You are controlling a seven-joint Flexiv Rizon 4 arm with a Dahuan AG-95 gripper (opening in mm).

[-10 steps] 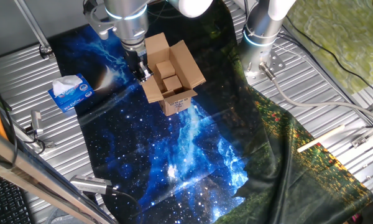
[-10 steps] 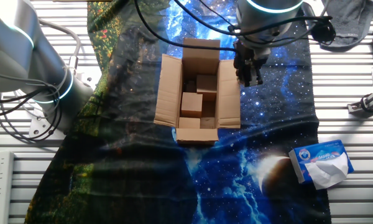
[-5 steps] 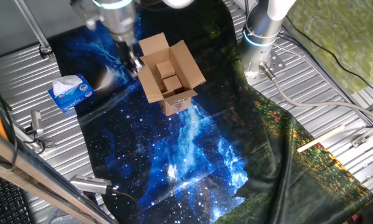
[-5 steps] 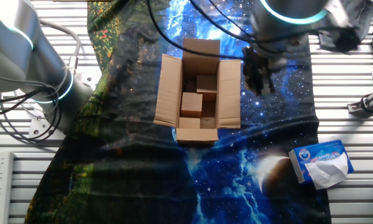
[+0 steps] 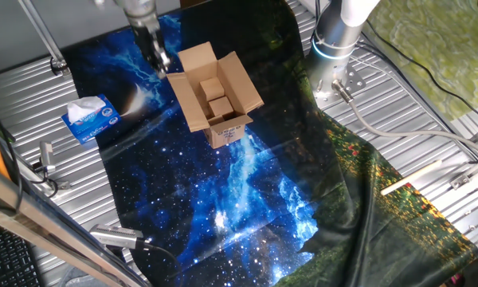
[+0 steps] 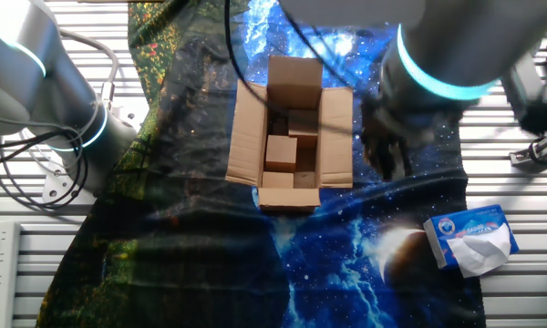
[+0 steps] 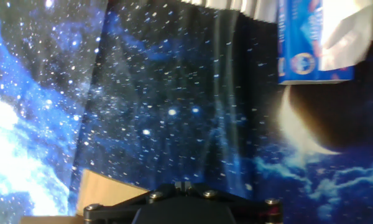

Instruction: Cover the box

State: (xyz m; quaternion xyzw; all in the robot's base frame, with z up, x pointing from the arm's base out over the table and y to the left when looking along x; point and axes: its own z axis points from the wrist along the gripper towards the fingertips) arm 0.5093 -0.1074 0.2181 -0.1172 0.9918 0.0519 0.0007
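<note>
Ribbed metal decking is overlaid with a starry blue cloth (image 5: pixel 223 199), and the box (image 5: pixel 215 100) stands on that cloth with all four top flaps splayed outward. Three smaller brown cartons (image 6: pixel 287 137) are seen inside it, and a white label is carried on the side wall turned away from the gripper.

The gripper (image 5: pixel 153 54) hangs just beside the box, past the edge of one long flap and apart from it; in the other fixed view it is blurred (image 6: pixel 387 155). The fingers are pressed together, though they are blurred or too small in the fixed views and show only at the bottom of the hand view.

The box is judged light and likely to slide on the cloth if pushed low on a wall. Its corrugated flaps are judged stiff across the panel yet springy at the creased hinge, so a flap would best be pushed or pinched near its free edge and swung inward over the opening.

Counted: one box, four flaps, three inner cartons, one tissue box (image 5: pixel 89 119) well apart from the box on the gripper's side, one gripper.
</note>
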